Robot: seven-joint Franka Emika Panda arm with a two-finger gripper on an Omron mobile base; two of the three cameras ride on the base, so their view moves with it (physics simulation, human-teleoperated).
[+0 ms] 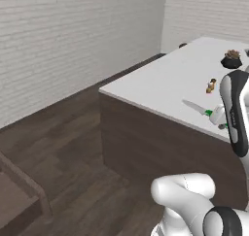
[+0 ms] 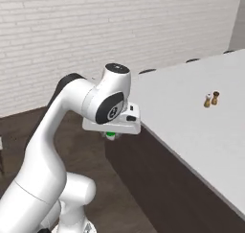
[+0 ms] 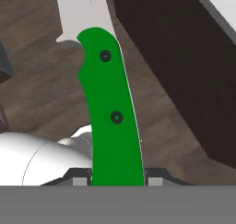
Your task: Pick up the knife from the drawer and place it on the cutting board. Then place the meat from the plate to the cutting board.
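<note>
- The claw [image 3: 117, 179] is clamped on the knife [image 3: 110, 112]: in the hand view the green handle rises from between the two fingertips at the bottom centre, and the pale blade runs off the top edge.
- In the left base view the knife [image 1: 198, 108] shows at the right, its blade pointing left over the floor beside the desk, green handle end against the hand.
- In the right base view a bit of green [image 2: 110, 135] peeks from under the hand, left of centre, just off the desk's [image 2: 191, 126] near-left corner.
- The desk's pale top ends in a straight edge; below it a dark side panel drops to the wooden floor [image 1: 63, 133], which lies open across the left of the left base view.
- A white brick wall [image 1: 73, 41] backs the floor at upper left.
- On the desk, right of the blade in the left base view, stand two small brown shakers [image 1: 211, 86]; in the right base view they sit at centre right, well apart from the hand.
- A dark bowl [image 1: 231, 60] with brownish contents sits at the upper right of the left base view, further back.
- A brown wooden edge [image 1: 24, 181] crosses the lower left corner; what it belongs to is unclear.
</note>
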